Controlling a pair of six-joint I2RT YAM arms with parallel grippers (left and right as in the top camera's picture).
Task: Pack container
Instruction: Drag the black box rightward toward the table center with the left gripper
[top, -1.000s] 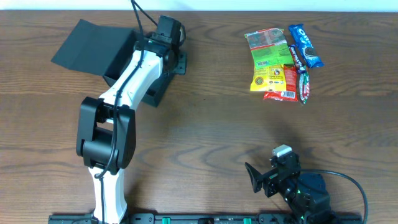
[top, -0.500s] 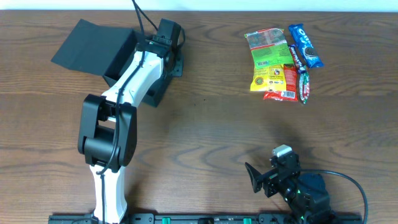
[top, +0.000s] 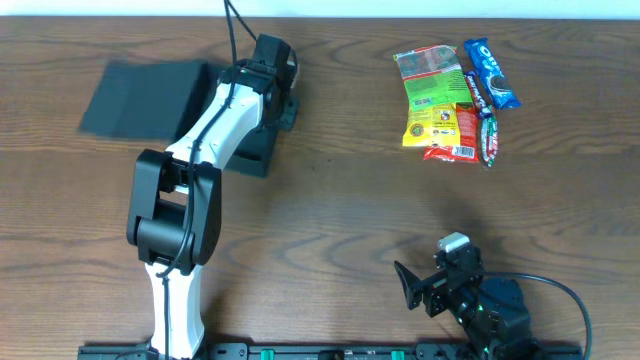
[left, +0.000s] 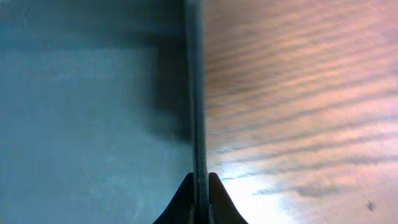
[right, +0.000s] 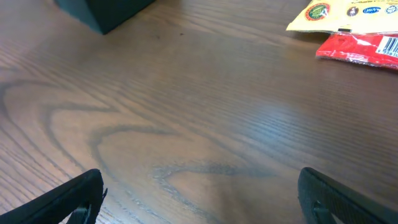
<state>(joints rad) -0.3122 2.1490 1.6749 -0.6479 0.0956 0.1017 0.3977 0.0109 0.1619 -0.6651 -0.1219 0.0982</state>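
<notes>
The container (top: 140, 98) is a dark teal-black box at the back left with its flap lid open to the left. My left gripper (top: 282, 95) is shut on the box's right wall; the left wrist view shows the thin wall (left: 194, 93) pinched between the fingertips (left: 199, 186), with the box's inside to the left. Snack packets lie at the back right: a green-yellow packet (top: 430, 92), a red packet (top: 458, 135), a blue Oreo packet (top: 491, 72) and a dark bar (top: 481, 118). My right gripper (right: 199, 193) is open and empty near the front edge, far from them.
The wooden table (top: 330, 210) spans the view. The right wrist view shows a corner of the box (right: 106, 12) at top left and the yellow (right: 348, 14) and red (right: 367, 50) packets at top right.
The box has shifted a little and its lid flap has swung toward the front, still lying open on the left. The left gripper moved slightly with it. The right arm has not moved.
</notes>
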